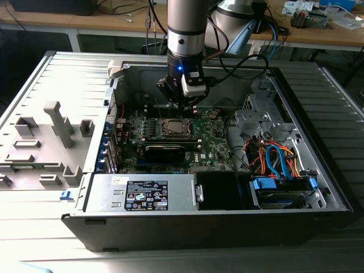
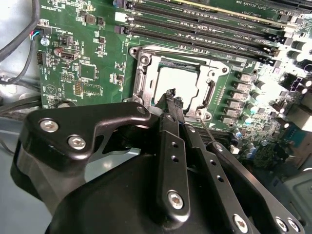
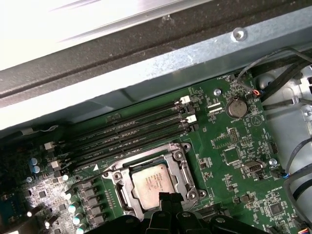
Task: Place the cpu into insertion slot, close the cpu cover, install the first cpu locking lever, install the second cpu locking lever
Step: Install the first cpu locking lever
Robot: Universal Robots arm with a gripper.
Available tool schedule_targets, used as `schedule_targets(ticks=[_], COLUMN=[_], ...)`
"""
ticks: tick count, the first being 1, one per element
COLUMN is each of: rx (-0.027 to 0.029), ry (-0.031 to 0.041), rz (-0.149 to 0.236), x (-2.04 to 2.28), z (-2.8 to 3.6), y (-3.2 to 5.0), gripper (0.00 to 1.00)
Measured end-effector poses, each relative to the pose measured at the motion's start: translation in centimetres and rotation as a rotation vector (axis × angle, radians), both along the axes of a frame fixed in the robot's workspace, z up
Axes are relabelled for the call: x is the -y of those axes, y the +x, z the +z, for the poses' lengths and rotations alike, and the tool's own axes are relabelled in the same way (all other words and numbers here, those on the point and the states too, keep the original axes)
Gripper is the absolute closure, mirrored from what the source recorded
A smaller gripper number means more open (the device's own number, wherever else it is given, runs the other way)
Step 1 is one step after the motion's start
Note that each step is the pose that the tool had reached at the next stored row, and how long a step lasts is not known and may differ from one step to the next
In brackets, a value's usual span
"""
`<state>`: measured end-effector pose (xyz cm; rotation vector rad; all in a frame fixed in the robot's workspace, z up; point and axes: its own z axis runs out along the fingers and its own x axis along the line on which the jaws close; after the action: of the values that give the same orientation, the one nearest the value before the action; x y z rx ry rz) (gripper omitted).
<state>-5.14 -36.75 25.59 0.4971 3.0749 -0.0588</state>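
The gripper point(image 2: 171, 95), fingers pressed together and empty, is hovering at the cpu cover point(image 2: 146, 78), lying over the cpu point(image 2: 178, 83) in the insertion slot point(image 3: 127, 195); slipping could be scratching the board.

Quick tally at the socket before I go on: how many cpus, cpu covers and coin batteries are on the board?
cpu: 1
cpu cover: 1
coin battery: 1
Total: 3

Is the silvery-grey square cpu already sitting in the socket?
Yes. In the first wrist view the silvery-grey square cpu lies flat inside the metal-rimmed insertion slot, framed by it.
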Motion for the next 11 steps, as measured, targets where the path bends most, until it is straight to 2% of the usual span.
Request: schedule_targets(ticks=[11], rx=[0.0000], ry=[0.0001], rz=[0.037], x=[0.00], z=[0.00], y=[0.00], gripper=[0.89])
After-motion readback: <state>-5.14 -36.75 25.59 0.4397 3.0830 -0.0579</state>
